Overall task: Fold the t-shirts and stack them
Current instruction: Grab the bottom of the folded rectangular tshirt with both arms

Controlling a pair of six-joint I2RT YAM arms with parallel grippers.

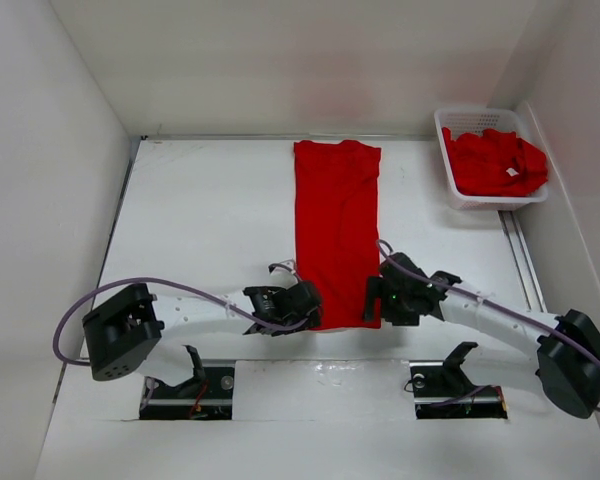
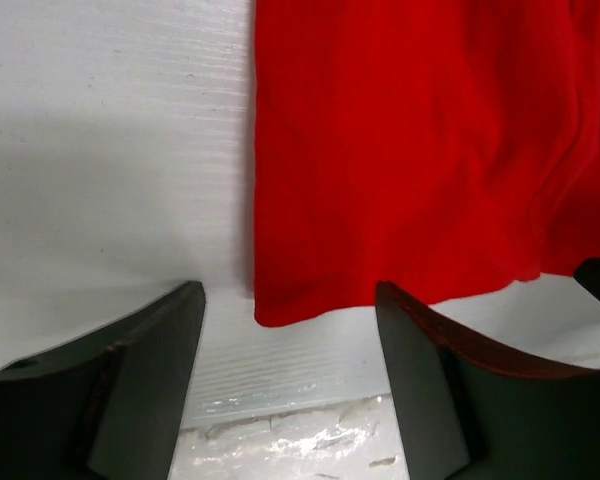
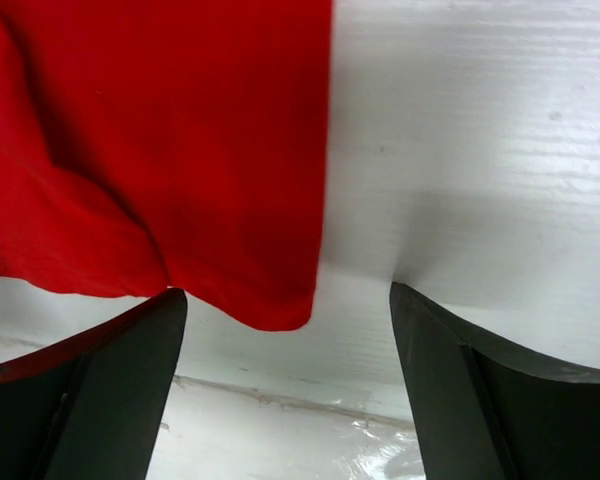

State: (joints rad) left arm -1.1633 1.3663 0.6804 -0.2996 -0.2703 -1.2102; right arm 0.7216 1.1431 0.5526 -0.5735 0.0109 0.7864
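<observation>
I find the folded red t-shirt [image 1: 337,230] lying as a long narrow strip up the centre of the overhead frame, flat on the white table [image 1: 210,220], with its collar end at the top and its hem at the bottom. My left gripper [image 1: 305,300] sits at the hem's lower left corner and my right gripper [image 1: 378,298] at the lower right corner, both low over the surface. In the left wrist view the t-shirt [image 2: 420,150] fills the upper right. Its rounded corner hangs into the gap above my left gripper [image 2: 290,385], whose jaws stand apart and grasp nothing. The hem runs behind the finger [image 2: 430,390] on the right. In the right wrist view the cloth [image 3: 160,130] fills the upper left. Its corner dips between the spread jaws of my right gripper [image 3: 290,385], which also hold nothing, and the hem meets the tip of the finger [image 3: 130,380] on the left. The fabric is matte and softly wrinkled near the hem. The fingers are dark and smooth, and the table is faintly ribbed. A heap of red t-shirts [image 1: 495,162] lies crumpled in the white slotted basket [image 1: 450,185] at upper right, well apart from both grippers.
</observation>
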